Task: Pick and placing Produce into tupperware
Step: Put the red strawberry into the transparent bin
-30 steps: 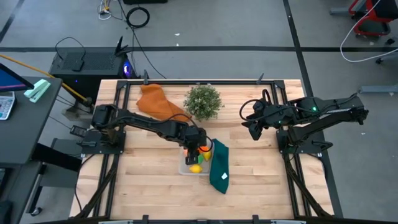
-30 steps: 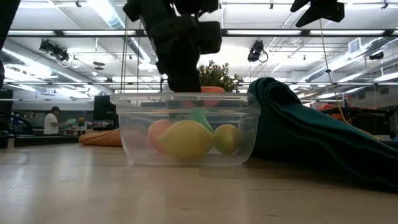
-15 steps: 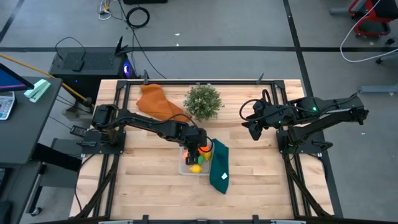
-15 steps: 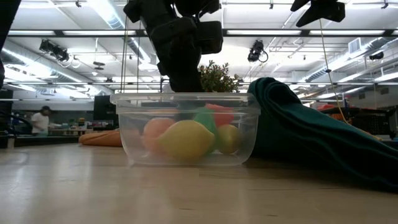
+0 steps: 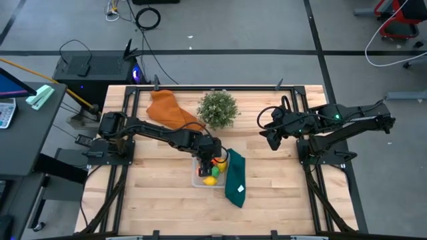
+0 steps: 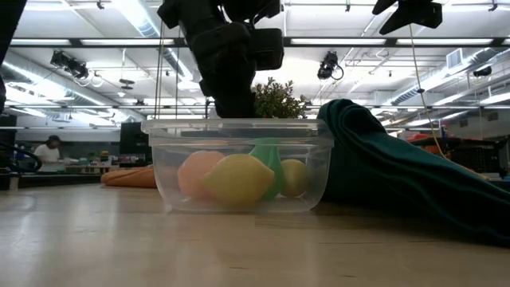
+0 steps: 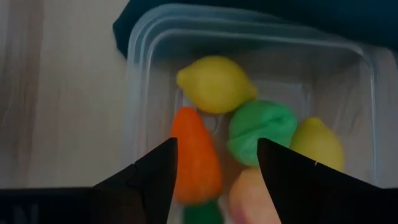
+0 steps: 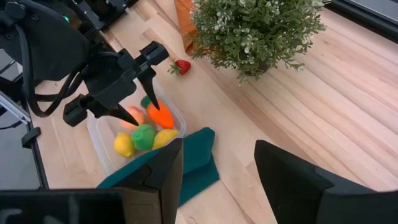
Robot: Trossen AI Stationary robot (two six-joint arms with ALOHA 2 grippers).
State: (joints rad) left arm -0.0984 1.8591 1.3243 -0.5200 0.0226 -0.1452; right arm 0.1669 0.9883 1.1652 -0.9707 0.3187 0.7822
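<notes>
The tupperware (image 5: 208, 172) is a clear shallow box on the wooden table; its rim (image 7: 134, 93) shows in the left wrist view. Inside lie two yellow lemons (image 7: 216, 84) (image 7: 317, 143), the green one (image 7: 261, 127), the pink peach (image 7: 255, 196) and the orange carrot (image 7: 196, 155). My left gripper (image 7: 214, 180) hangs open just above the box, its fingers astride the carrot without touching it. The red one (image 8: 182, 66) lies on the table near the plant. My right gripper (image 8: 217, 180) waits open near the table's right side.
A dark green cloth (image 5: 235, 179) lies bunched against the tupperware's right side. The potted plant (image 5: 218, 108) stands toward the far edge, with an orange cloth (image 5: 167, 110) to its left. Bare wood lies near and left of the box. A person (image 6: 49, 151) shows far off in the room.
The carrot has dropped from rim height below my left gripper down into the tupperware, and it now lies among the other produce. My left gripper has stayed above the box.
</notes>
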